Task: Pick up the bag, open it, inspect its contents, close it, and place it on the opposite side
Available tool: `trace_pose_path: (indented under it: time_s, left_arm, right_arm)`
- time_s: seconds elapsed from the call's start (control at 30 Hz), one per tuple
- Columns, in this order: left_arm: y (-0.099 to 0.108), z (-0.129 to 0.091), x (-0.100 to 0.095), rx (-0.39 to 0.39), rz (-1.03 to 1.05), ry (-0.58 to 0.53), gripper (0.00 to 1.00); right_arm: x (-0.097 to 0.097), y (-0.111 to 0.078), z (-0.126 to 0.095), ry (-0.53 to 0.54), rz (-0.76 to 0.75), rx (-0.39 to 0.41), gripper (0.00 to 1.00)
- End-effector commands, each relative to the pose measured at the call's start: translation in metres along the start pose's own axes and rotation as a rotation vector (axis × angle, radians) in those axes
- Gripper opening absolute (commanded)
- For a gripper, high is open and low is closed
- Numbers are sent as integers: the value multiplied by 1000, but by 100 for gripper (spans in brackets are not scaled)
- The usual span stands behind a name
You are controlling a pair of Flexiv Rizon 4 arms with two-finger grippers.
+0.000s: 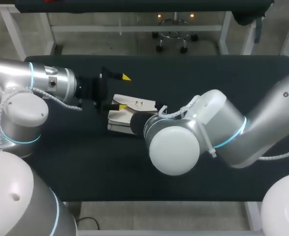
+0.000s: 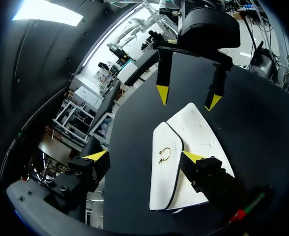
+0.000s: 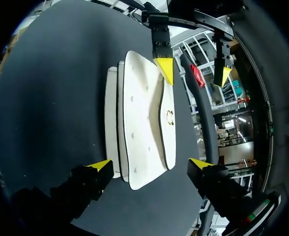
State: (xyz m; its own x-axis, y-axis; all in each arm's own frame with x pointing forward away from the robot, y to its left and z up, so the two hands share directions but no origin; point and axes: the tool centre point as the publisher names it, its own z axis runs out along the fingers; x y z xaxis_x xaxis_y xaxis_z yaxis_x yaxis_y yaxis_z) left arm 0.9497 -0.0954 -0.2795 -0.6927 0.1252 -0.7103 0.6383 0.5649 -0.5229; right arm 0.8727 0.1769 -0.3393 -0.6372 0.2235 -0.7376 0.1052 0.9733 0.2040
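A flat white bag (image 1: 127,117) with a gold clasp (image 2: 164,155) lies on the black table, flap shut. My left gripper (image 1: 124,92) stands open at the bag's left end. In the left wrist view its fingers (image 2: 144,157) straddle the bag, one yellow tip over the white flap (image 2: 165,177). My right gripper (image 3: 150,164) is open at the bag's opposite end, the bag (image 3: 139,123) lying ahead of and between its spread fingers. In the head view its own wrist (image 1: 174,137) hides it. Each wrist view shows the other gripper across the bag: right (image 2: 187,98), left (image 3: 193,73).
The black table (image 1: 223,78) carries nothing else in view. Both arms meet near its middle, and bare surface lies to the right and along the front edge.
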Motion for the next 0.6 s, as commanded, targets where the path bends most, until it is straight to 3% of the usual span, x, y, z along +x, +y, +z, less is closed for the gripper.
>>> trace_pose_path:
  time_s: [0.03, 0.43, 0.53, 0.6]
  left_arm:
    - [-1, -4, -6, -23, -53, 94, 100]
    - [-1, -22, -7, -141, -254, 295, 100]
    - [0, -26, -7, -219, -309, 359, 100]
    - [0, -26, -7, -219, -309, 359, 100]
  right_arm:
    - [-19, -8, -11, 103, -1, -32, 100]
    - [-36, -12, -26, 323, 8, 11, 100]
    - [-39, -19, -25, 415, 42, 89, 100]
    - [-39, -19, -25, 415, 42, 89, 100]
